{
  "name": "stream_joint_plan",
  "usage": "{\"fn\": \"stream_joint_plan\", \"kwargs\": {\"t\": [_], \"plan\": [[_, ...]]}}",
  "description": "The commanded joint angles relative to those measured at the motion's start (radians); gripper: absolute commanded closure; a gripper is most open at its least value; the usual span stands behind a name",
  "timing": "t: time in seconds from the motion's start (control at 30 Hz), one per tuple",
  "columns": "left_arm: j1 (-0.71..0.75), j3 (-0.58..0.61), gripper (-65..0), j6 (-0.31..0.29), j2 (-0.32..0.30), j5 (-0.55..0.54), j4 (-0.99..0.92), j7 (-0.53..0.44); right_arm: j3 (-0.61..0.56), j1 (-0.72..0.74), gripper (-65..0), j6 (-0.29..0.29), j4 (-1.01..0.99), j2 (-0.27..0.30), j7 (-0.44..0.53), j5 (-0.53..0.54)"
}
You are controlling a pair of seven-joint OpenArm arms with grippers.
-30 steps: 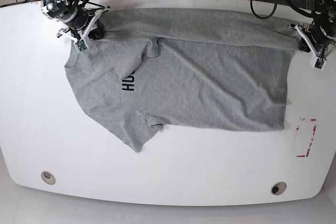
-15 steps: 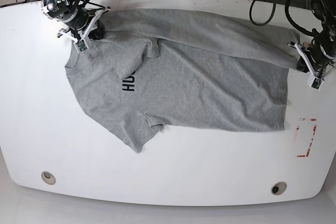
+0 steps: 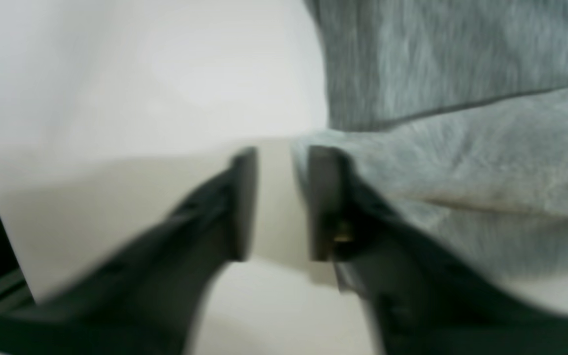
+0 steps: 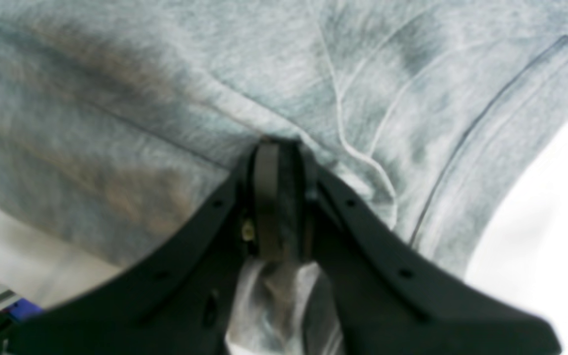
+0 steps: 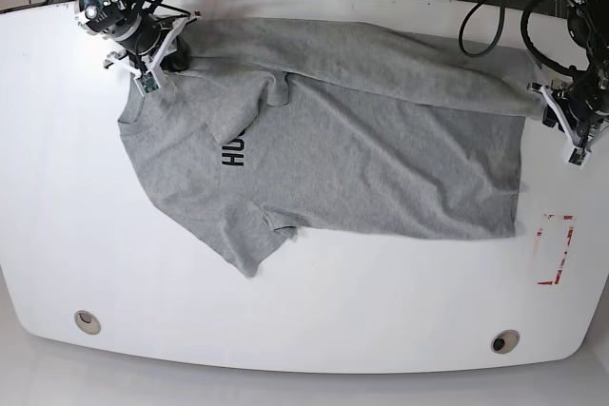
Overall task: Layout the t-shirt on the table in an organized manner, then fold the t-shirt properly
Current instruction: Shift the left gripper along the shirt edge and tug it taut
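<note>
Right gripper [image 5: 164, 56], at the far left of the base view, is clamped on the t-shirt [image 5: 362, 140] near its collar end; my right wrist camera shows its fingers [image 4: 267, 197] pressed together with a pinch of grey cloth running up between them. This grip sits at the table's [image 5: 57, 187] back-left area, close to the rear edge.

From that point the t-shirt lies spread across the middle of the table, collar end to the left and hem to the right. One short sleeve [image 5: 249, 246] points toward the front edge, with a small wrinkle beside it. Dark lettering [image 5: 231, 150] shows on the chest, partly covered by a fold of cloth. Along the back, a long band of fabric is folded over the body and runs toward the right side.

Near the front edge, one round grommet [image 5: 88, 321] sits at the left and a second grommet [image 5: 504, 340] at the right. A red tape rectangle [image 5: 555, 249] lies on the bare surface to the right of the hem, apart from the cloth.

Left gripper [image 5: 574, 132], at the far right of the base view, has its fingers [image 3: 321, 202] apart. My left wrist camera shows bare tabletop in the gap. The folded hem corner lies against the outer side of one finger, and nothing is held.
</note>
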Motion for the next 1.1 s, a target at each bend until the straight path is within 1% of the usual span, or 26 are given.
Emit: {"fn": "stream_joint_plan", "kwargs": {"t": [0.0,0.07,0.13,0.27,0.4,0.47,0.57,0.73,0.83,0.93,0.97,1.07], "plan": [[-0.025,-0.010,-28.6,-0.001,-0.023,-0.004,0.019,-0.018,-0.001,-0.011,-5.9,0.001,0.000,0.005,-0.049,-0.038],[-0.042,-0.010,-32.8,-0.001,-0.023,-0.004,0.019,-0.017,-0.001,-0.013,-5.9,0.001,0.004,0.005,-0.049,-0.038],[-0.062,-0.013,-35.1,-0.001,-0.024,-0.004,0.020,-0.017,-0.001,-0.013,-5.9,0.001,0.009,0.005,-0.049,-0.038],[-0.089,-0.014,-35.1,-0.001,-0.055,-0.011,0.037,-0.006,0.000,-0.013,-5.9,0.001,0.026,0.005,-0.051,-0.038],[-0.080,-0.011,-35.1,-0.001,-0.052,-0.011,0.109,0.026,0.002,-0.016,-5.9,0.001,0.072,0.003,-0.052,-0.038],[-0.059,-0.008,-35.1,-0.001,-0.030,-0.015,0.149,0.032,0.003,-0.019,-5.9,0.001,0.109,0.002,-0.052,-0.038],[-0.008,-0.008,-35.1,-0.001,0.007,-0.038,0.194,0.031,0.007,-0.031,-5.9,0.001,0.161,-0.020,-0.054,-0.038],[0.046,0.035,-34.7,-0.001,0.074,-0.050,0.209,0.029,0.003,-0.041,-5.9,0.001,0.242,-0.052,-0.060,-0.038],[0.072,0.056,-29.6,-0.001,0.112,-0.050,0.209,0.028,0.008,-0.041,-5.9,0.001,0.250,-0.077,-0.078,-0.040],[0.098,0.069,-22.6,-0.001,0.119,-0.038,0.201,0.020,0.008,-0.041,-5.9,0.001,0.248,-0.083,-0.078,-0.040],[0.109,0.076,-20.4,-0.001,0.120,-0.024,0.198,0.003,0.008,-0.041,-5.9,0.001,0.248,-0.084,-0.078,-0.040],[0.141,0.095,-18.2,-0.001,0.120,0.009,0.175,-0.055,0.008,-0.048,-5.9,0.001,0.247,-0.086,-0.080,-0.040]]}}
